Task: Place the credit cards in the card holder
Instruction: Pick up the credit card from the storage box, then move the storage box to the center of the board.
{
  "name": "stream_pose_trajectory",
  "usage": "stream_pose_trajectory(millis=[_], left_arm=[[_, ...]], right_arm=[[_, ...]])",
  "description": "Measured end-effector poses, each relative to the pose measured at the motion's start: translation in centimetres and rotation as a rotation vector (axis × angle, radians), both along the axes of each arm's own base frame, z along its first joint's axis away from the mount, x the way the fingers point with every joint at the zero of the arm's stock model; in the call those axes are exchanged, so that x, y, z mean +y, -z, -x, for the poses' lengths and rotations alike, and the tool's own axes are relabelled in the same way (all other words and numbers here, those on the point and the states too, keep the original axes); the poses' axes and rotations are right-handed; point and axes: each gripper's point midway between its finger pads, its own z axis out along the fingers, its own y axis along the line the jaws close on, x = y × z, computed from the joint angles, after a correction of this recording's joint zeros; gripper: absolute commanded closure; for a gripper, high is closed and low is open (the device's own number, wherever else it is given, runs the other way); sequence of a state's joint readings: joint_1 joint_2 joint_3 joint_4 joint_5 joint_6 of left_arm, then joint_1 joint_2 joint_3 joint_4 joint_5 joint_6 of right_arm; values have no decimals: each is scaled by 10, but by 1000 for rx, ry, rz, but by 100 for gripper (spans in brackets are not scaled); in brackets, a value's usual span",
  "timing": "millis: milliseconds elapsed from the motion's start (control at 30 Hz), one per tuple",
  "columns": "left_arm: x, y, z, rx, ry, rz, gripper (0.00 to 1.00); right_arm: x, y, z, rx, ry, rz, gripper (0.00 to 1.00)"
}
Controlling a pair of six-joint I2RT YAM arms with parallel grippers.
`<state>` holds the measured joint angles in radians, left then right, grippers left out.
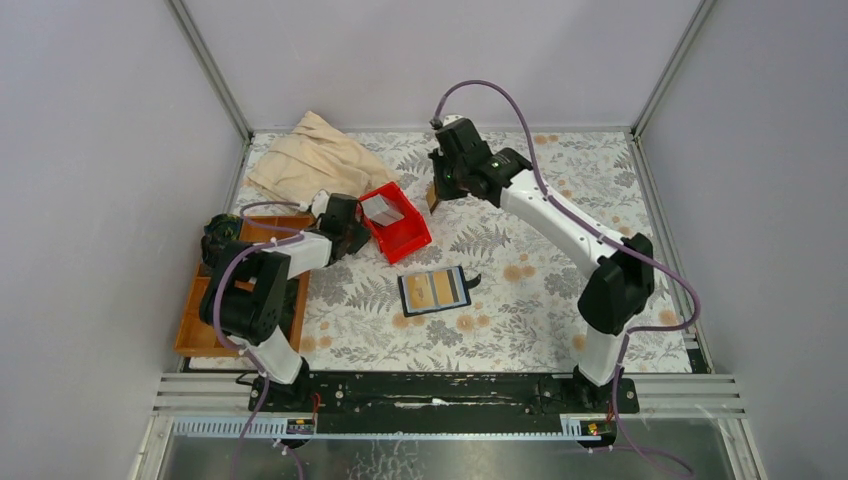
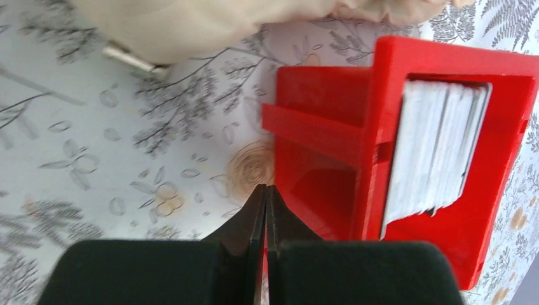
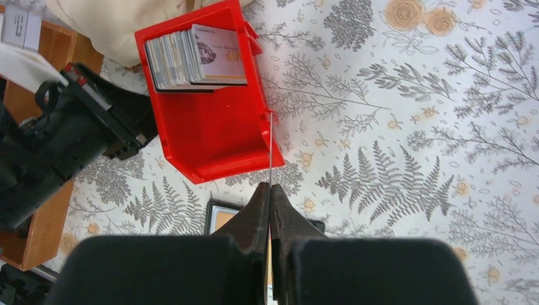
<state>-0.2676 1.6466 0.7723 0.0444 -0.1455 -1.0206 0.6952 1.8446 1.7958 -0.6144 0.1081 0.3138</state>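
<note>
The card holder (image 1: 434, 290) lies open and flat on the floral table (image 1: 540, 300), near the front of the red bin (image 1: 408, 240), showing tan and blue-grey cards inside. A stack of credit cards (image 3: 191, 57) stands on edge in the bin. The left gripper (image 2: 266, 190) sits close against the bin's left side, fingers pressed together with nothing seen between them. The right gripper (image 3: 270, 187) hangs just right of the bin, clamped on a single credit card (image 1: 433, 197), with a beige cloth (image 1: 312, 160) behind the bin and a brown tray (image 1: 192, 325) under the left arm.

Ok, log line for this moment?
left gripper: shut beside red bin | right gripper: shut on credit card | card holder: open on table
</note>
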Motion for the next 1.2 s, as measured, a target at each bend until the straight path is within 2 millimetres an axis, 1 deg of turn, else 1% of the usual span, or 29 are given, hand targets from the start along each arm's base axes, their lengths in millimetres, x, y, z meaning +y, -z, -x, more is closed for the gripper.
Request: stream_pose_trajectory(millis=[167, 267, 433, 467, 567, 633, 733, 867, 1033, 1200], left_arm=[[-15, 2, -21, -4, 52, -13, 97], [-27, 4, -33, -6, 95, -19, 97], [-41, 11, -43, 1, 138, -35, 98], [-43, 11, -46, 3, 141, -36, 100], [-44, 9, -50, 12, 132, -45, 100], [-41, 8, -45, 30, 106, -62, 100], [-30, 5, -34, 66, 38, -101, 100], [-14, -4, -30, 80, -47, -157, 100], [3, -19, -42, 46, -123, -226, 100], [22, -21, -51, 21, -175, -239, 100]], right_arm=[[-18, -5, 4, -8, 28, 3, 100], [-30, -7, 4, -12, 49, 4, 100], [-43, -10, 0, -24, 82, 9, 100], [-45, -11, 0, -25, 85, 10, 100], [-48, -11, 0, -25, 91, 10, 100], [-49, -10, 0, -23, 92, 12, 100], [-50, -7, 1, -18, 93, 15, 100], [-50, -4, 2, -11, 91, 18, 100], [-50, -5, 1, -15, 91, 15, 100], [-50, -5, 1, -18, 88, 15, 100]])
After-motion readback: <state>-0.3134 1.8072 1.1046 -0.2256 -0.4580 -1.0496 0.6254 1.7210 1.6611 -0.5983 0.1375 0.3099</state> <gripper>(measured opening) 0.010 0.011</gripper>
